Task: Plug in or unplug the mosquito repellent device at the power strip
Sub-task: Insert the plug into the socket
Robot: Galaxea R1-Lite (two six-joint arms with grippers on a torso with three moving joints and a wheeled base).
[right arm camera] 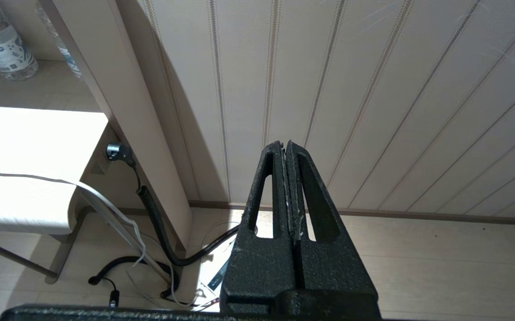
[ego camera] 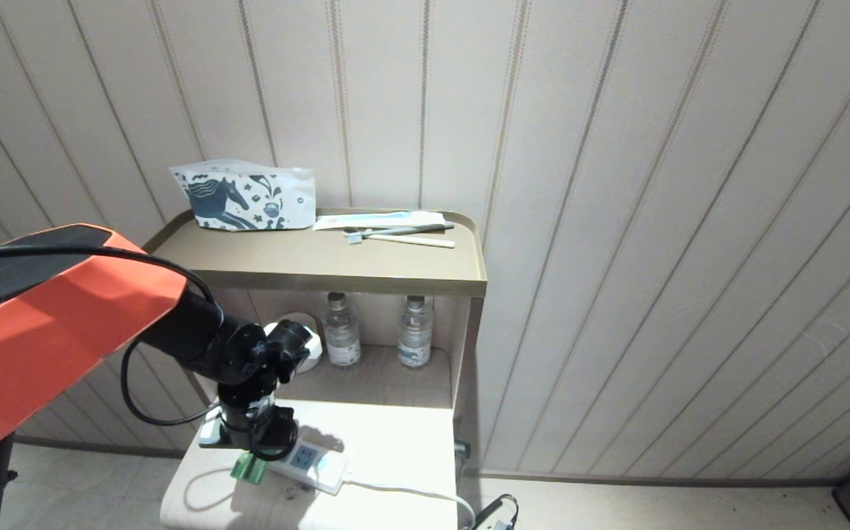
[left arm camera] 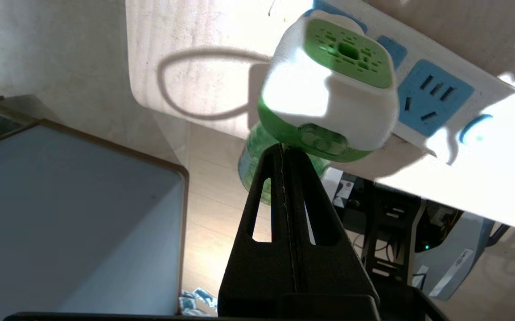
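The mosquito repellent device (left arm camera: 328, 93) has a white-and-green head that lies against the face of the white power strip (left arm camera: 435, 96). Its prongs are hidden, and its green bottle (left arm camera: 250, 165) is over the tabletop. My left gripper (left arm camera: 282, 149) is shut with nothing between its fingers. Its tips are right at the device's green collar; I cannot tell whether they touch it. In the head view the left gripper (ego camera: 259, 442) points down over the device (ego camera: 248, 468) at the near-left end of the strip (ego camera: 316, 465). My right gripper (right arm camera: 285, 145) is shut and empty, off to the side near the wall.
The strip lies on a low white table (ego camera: 395, 434), and its white cord (ego camera: 402, 489) runs off the front right. Behind, a shelf holds a white mug (ego camera: 312, 344) and two water bottles (ego camera: 341, 335). A printed pouch (ego camera: 244, 197) and toothbrushes (ego camera: 402, 235) lie on the top shelf.
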